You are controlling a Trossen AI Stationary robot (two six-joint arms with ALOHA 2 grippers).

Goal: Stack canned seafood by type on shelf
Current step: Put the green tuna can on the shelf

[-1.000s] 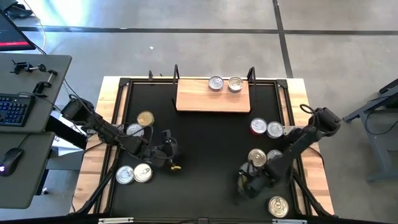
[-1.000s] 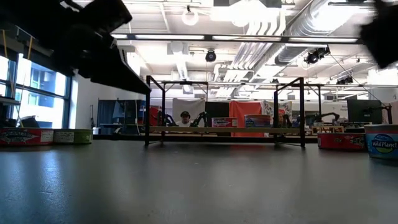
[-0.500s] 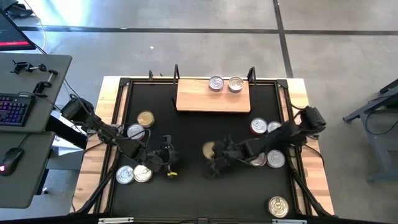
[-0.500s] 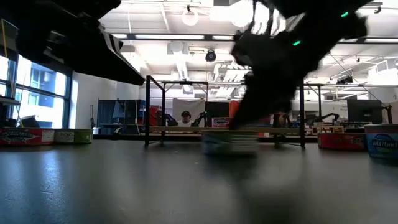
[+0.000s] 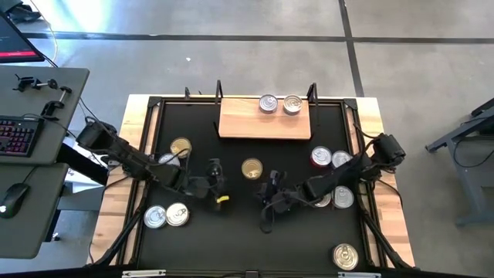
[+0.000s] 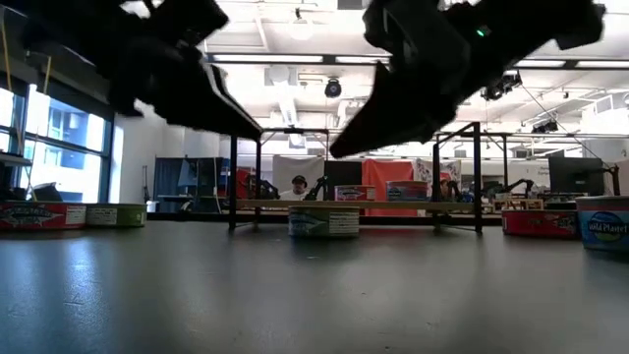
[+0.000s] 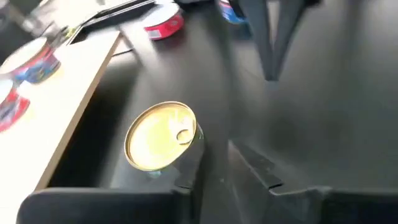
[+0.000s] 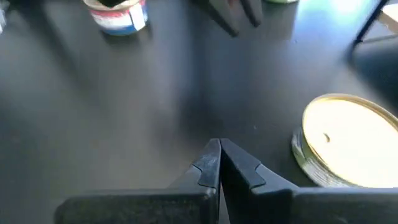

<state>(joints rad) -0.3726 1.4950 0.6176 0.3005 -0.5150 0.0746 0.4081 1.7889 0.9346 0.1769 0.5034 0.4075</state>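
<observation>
A gold-lidded tin (image 5: 252,168) stands free on its base near the middle of the black tabletop, also seen in the low view (image 6: 323,220). My right gripper (image 5: 270,199) hovers just to its near-right, fingers shut (image 8: 219,152), with the tin (image 8: 348,149) a little way off beside them. My left gripper (image 5: 218,184) is open (image 7: 214,163) on the tin's left; the tin (image 7: 161,135) sits just ahead of one finger, and I cannot tell whether they touch. The wooden shelf (image 5: 265,123) at the far edge carries two silver tins (image 5: 268,103) (image 5: 292,103).
Left side: a gold tin (image 5: 181,147), a silver one (image 5: 166,161) partly under my left arm, and two silver tins (image 5: 154,217) (image 5: 177,214). Right side: a red tin (image 5: 320,157), silver tins (image 5: 340,160) (image 5: 342,198), a gold tin (image 5: 345,255). Bare tabletop lies between shelf and grippers.
My right gripper swept from the table's near-right toward the middle. The gold tin that stood on the right side travelled with it, sliding left and toward the far edge, and now stands free mid-table. My left gripper edged slightly toward the far edge.
</observation>
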